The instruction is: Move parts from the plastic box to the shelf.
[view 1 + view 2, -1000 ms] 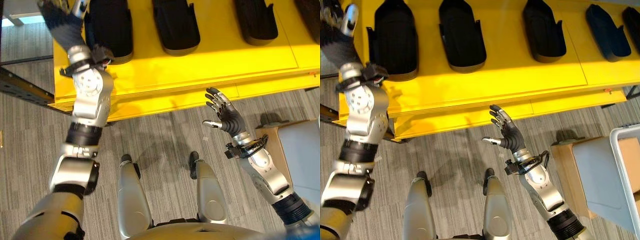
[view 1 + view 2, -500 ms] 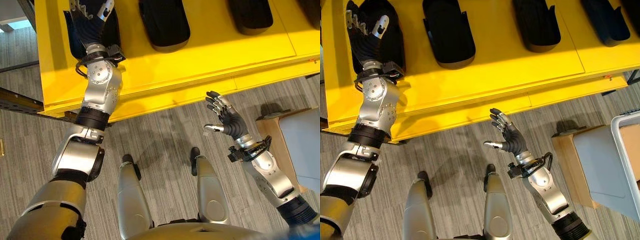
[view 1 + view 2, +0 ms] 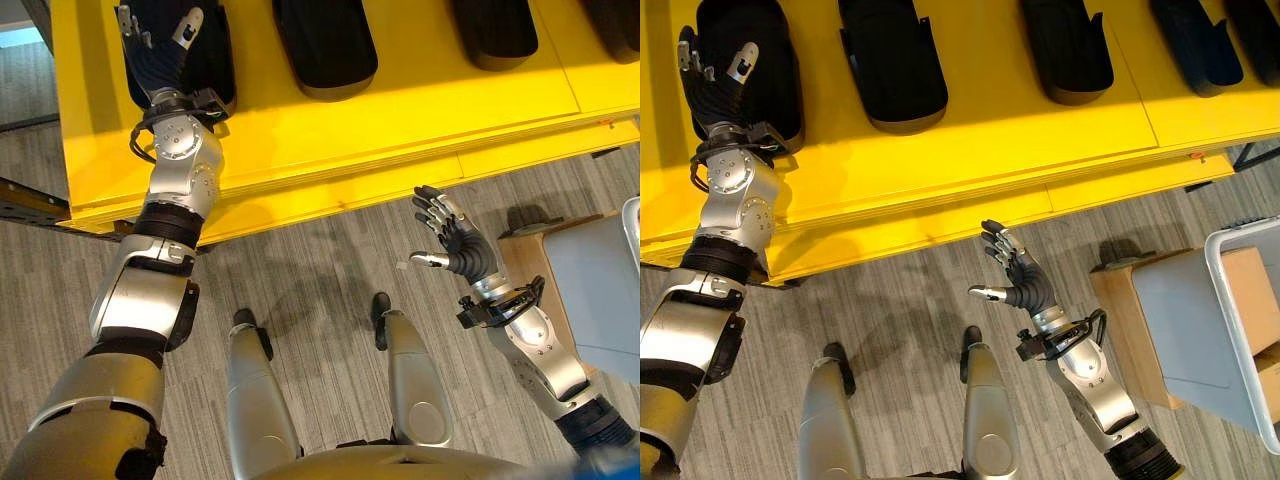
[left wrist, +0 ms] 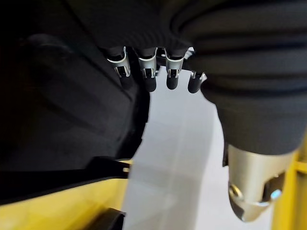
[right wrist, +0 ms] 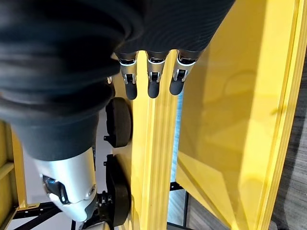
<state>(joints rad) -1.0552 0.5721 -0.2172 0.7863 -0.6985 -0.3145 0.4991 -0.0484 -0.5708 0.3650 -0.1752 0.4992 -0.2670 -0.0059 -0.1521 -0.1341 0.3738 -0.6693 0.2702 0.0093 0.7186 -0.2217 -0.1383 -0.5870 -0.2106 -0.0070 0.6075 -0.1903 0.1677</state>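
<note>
Left hand (image 3: 715, 80) up over the leftmost black part (image 3: 770, 60) on the yellow shelf (image 3: 970, 140), fingers straight and spread, nothing clamped; now lowered over a piece set in line with the other black parts (image 3: 890, 60) along the shelf top, evenly spaced, each well apart from its neighbour. Right hand (image 3: 1018, 282) held low over the floor in front of the shelf edge, palm sideways, fingers apart and relaxed, empty, probably waiting for the next pick. Plastic box (image 3: 1250, 330) at the robot's right, resting on a cardboard carton (image 3: 1130, 310), contents hard to make out. Plenty of bare yellow between the parts and the front lip; open floor between shelf and box for the swing across.
</note>
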